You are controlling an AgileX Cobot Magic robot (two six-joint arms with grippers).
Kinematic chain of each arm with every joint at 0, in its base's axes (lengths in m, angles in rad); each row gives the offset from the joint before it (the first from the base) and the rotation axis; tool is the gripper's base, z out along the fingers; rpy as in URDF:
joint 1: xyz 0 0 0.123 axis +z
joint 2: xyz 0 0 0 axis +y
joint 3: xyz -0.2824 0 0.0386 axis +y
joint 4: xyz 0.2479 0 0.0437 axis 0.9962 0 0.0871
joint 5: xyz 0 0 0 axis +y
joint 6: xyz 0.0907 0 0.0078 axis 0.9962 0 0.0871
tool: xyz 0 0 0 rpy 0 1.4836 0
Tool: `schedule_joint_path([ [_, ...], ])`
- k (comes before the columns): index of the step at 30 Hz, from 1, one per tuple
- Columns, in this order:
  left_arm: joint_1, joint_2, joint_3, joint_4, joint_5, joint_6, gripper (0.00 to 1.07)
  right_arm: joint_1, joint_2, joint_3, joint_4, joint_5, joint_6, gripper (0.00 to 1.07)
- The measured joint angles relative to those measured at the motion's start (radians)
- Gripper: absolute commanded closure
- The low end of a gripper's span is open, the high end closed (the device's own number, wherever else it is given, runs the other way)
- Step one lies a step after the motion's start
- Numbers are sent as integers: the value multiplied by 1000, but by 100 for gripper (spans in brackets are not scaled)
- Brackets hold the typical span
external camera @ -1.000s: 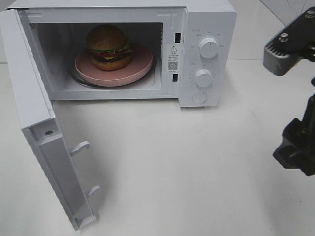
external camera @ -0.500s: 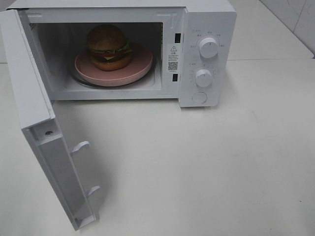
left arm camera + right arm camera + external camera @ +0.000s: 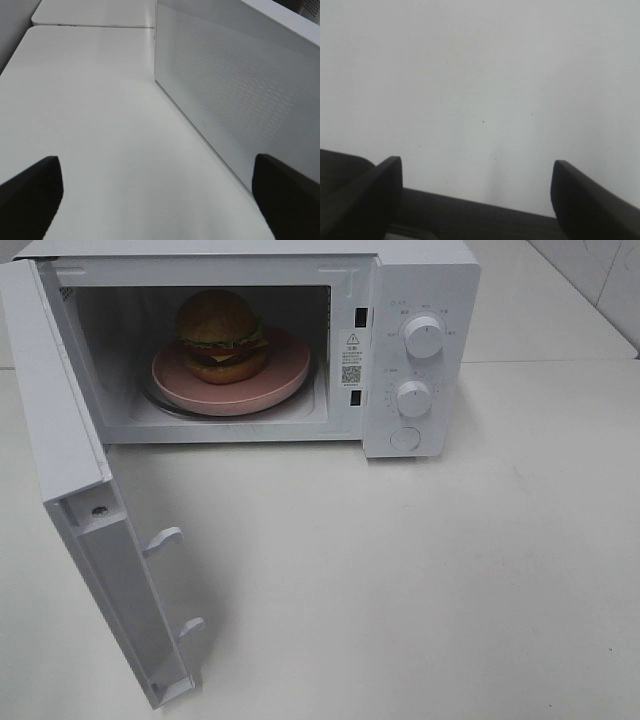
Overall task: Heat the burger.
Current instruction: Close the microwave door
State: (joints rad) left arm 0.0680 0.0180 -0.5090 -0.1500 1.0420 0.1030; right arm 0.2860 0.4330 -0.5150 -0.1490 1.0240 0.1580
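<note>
The left gripper (image 3: 156,165) hangs high over the white table (image 3: 420,590) with its dark fingers (image 3: 30,195) spread wide and nothing between them. Ahead of these jaws, and close off one fingertip, stands the outer face of the microwave door (image 3: 235,85), a white panel with a fine dotted screen, upright on the tabletop. The door is swung fully open from the microwave (image 3: 420,280).

Inside the open cavity the burger (image 3: 221,335) sits upright on a round pink plate (image 3: 288,368), toward the plate's back. The plate rests on the turntable. The burger is well apart from both pairs of jaws, and the open door stands on the left jaws' side of it.

Beside the cavity, the control panel carries an upper knob (image 3: 424,337), a lower knob (image 3: 413,398) and a round button (image 3: 405,438) below them.

The right gripper (image 3: 476,164) also has its fingers (image 3: 375,190) set wide apart, gripping nothing. Only bare white tabletop lies between and ahead of these jaws.
</note>
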Motion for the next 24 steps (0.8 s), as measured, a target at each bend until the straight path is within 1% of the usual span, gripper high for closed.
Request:
schedule_joint_path([
  [1, 0, 0, 0, 0, 0, 0, 9, 0, 0, 0, 0, 0, 0, 31],
  [2, 0, 0, 0, 0, 0, 0, 9, -27, -49, 5, 3, -2, 0, 31],
  [4, 0, 0, 0, 0, 0, 0, 9, -38, -68, 6, 3, -5, 0, 31],
  [5, 0, 0, 0, 0, 0, 0, 9, -54, -106, 7, 3, -6, 0, 31],
  [9, 0, 0, 0, 0, 0, 0, 9, -59, -166, 7, 3, -7, 1, 31],
  [11, 0, 0, 0, 0, 0, 0, 9, -61, -251, 7, 3, -7, 1, 31],
  [14, 0, 0, 0, 0, 0, 0, 9, -68, -269, 7, 4, -7, 3, 31],
  [16, 0, 0, 0, 0, 0, 0, 9, -101, -331, 7, 4, -7, 3, 31],
  [17, 0, 0, 0, 0, 0, 0, 9, -101, -331, 7, 4, -7, 3, 31],
  [19, 0, 0, 0, 0, 0, 0, 9, -135, -412, 7, 3, -7, 4, 31],
  [24, 0, 0, 0, 0, 0, 0, 9, -140, -438, 7, 3, -6, 5, 31],
])
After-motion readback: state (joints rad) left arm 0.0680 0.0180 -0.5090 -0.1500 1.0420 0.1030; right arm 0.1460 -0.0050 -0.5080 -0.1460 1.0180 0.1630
